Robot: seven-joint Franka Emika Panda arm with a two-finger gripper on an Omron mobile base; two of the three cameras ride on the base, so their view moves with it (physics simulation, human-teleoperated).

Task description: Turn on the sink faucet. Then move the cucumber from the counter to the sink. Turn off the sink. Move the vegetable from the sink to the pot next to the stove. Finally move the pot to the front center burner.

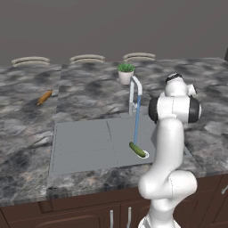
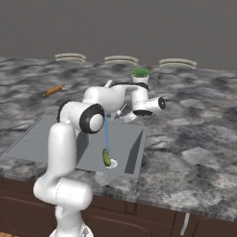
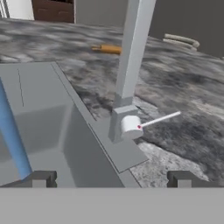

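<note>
Water runs in a blue stream (image 1: 136,122) from the sink faucet (image 1: 134,91) into the grey sink (image 1: 84,142). The dark green cucumber (image 1: 138,149) lies in the basin at the round drain, right under the stream; it is also in the right base view (image 2: 106,157). My gripper (image 3: 112,179) is open and empty, close to the faucet's base on the counter (image 3: 183,87). Just ahead of my fingertips (image 3: 41,179), the thin lever (image 3: 159,119) sticks out to the right of the tap column (image 3: 131,57). The arm reaches over the basin, with the gripper (image 2: 121,112) at the tap. The pot and stove are out of view.
A potted plant (image 1: 126,72) stands behind the faucet. An orange rolling pin (image 1: 44,97) lies on the counter to the far left. Several pale chair backs line the back edge. Dark cabinets (image 1: 89,213) run below the counter's front edge.
</note>
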